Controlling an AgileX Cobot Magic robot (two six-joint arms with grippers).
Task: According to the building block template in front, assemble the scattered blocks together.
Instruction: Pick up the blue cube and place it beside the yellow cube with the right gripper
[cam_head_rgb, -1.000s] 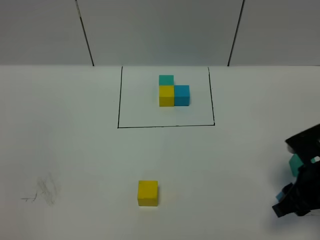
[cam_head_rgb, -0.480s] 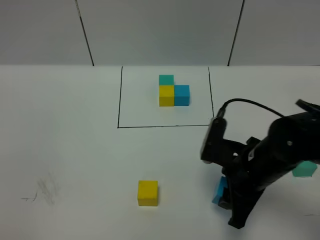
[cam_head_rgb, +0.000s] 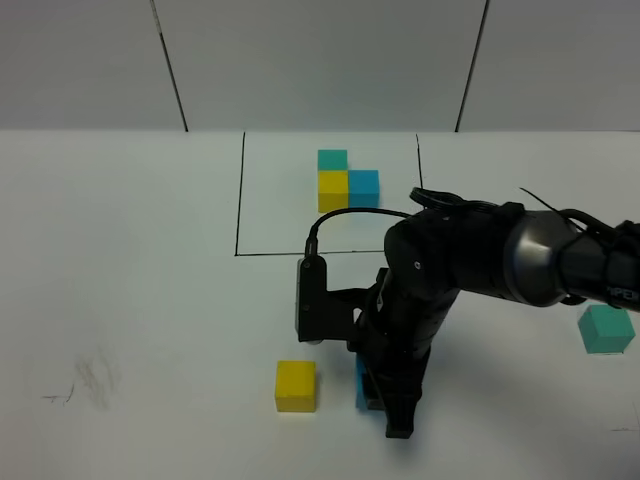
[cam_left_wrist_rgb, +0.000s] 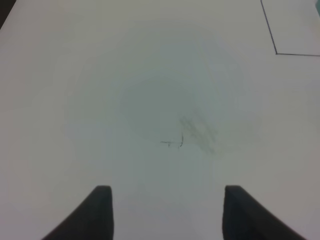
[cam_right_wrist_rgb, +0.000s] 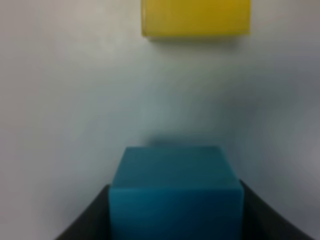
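Observation:
The building block template (cam_head_rgb: 345, 182) is a small teal, yellow and blue cluster inside a black-line rectangle at the back centre. Of the scattered blocks, the yellow cube (cam_head_rgb: 296, 386) sits at the front centre and the teal-green cube (cam_head_rgb: 606, 329) lies far right. My right gripper (cam_head_rgb: 376, 392) reaches across the middle, shut on the blue cube (cam_head_rgb: 361, 384), just right of the yellow cube and apart from it. The right wrist view shows the blue cube (cam_right_wrist_rgb: 176, 192) between the fingers (cam_right_wrist_rgb: 82, 225), with the yellow cube (cam_right_wrist_rgb: 195, 17) ahead. My left gripper (cam_left_wrist_rgb: 167, 215) is open and empty over bare table.
Faint pencil scuffs (cam_head_rgb: 88, 382) mark the white table at the front left; they also show in the left wrist view (cam_left_wrist_rgb: 192, 132). A corner of the black rectangle line (cam_left_wrist_rgb: 275, 50) shows there too. Grey wall panels stand behind the table.
My right arm has swung left from the right edge with the blue cube, ending just right of the yellow cube. The teal-green cube stays at the right, now uncovered.

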